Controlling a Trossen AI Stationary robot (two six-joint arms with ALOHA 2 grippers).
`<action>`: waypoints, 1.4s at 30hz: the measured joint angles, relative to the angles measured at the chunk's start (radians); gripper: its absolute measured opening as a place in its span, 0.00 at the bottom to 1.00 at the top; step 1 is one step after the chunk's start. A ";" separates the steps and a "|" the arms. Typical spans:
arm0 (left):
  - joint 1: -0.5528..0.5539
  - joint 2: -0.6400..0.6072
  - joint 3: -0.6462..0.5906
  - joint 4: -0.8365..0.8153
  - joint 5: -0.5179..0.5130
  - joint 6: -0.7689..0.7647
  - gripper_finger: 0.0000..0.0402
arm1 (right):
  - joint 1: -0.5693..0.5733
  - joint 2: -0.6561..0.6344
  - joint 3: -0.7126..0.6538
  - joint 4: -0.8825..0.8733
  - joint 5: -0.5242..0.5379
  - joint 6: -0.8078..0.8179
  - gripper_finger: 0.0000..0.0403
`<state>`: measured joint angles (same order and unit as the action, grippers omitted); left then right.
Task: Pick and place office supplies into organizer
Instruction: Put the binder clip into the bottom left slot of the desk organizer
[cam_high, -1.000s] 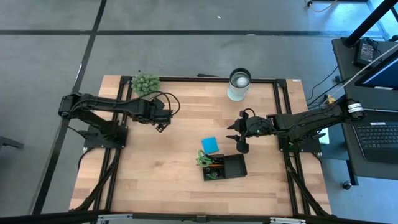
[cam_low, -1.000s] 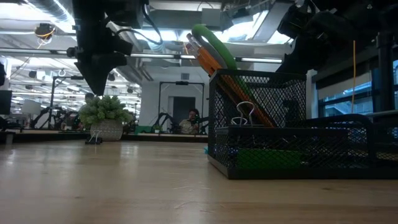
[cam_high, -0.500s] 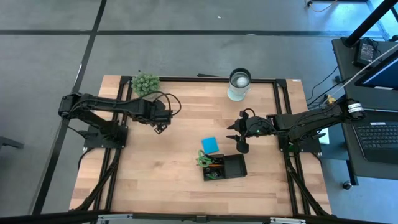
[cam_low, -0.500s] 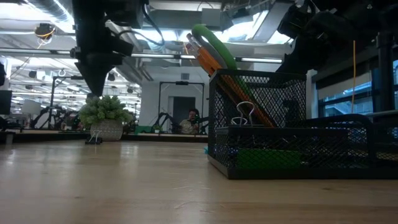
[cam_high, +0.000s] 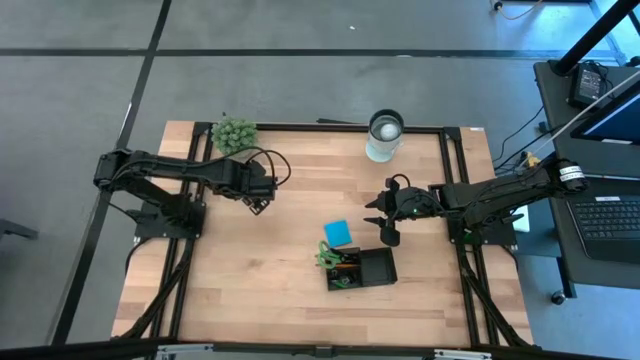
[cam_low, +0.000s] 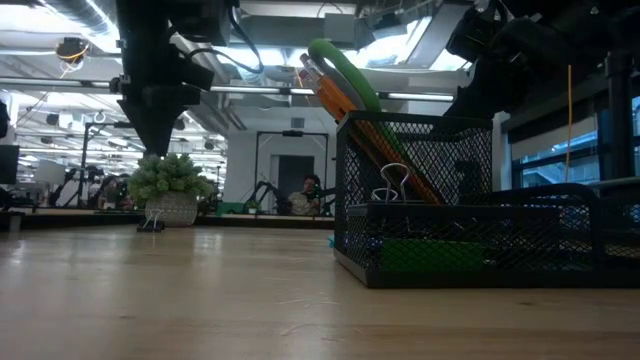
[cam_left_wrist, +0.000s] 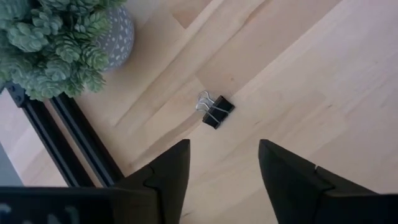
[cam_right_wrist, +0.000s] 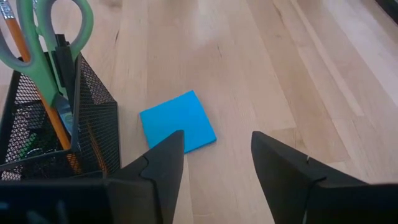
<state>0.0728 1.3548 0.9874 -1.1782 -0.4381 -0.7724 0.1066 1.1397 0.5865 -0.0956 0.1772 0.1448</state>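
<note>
organizer (cam_high: 361, 269) sits at six o'clock from table centre in our high view, scissors (cam_high: 327, 255) and pencils already in; blue note pad (cam_high: 339, 233) lies just beside it. left wrist view: our left gripper (cam_left_wrist: 222, 163), fingers spread, hovers over a black clip (cam_left_wrist: 214, 111); next we descend and close. right wrist view: our right gripper (cam_right_wrist: 216, 163), open, waits above the pad. since a second ago, only our left fingers widened.

Plant ball (cam_left_wrist: 50, 43) and organizer (cam_right_wrist: 56, 134) cut off by edges
</note>
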 joint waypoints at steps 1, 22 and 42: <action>0.000 0.000 0.000 0.000 -0.005 0.001 0.47 | 0.000 0.000 0.000 0.000 0.000 0.000 0.47; 0.004 0.000 0.000 0.007 0.011 -0.112 0.48 | 0.000 0.000 0.000 0.000 -0.001 -0.021 0.47; 0.214 0.006 0.000 0.065 0.131 0.070 0.48 | -0.068 0.000 0.000 0.000 -0.002 -0.044 0.47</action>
<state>0.2865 1.3613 0.9871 -1.1134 -0.3073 -0.7025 0.0385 1.1397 0.5865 -0.0956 0.1749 0.1009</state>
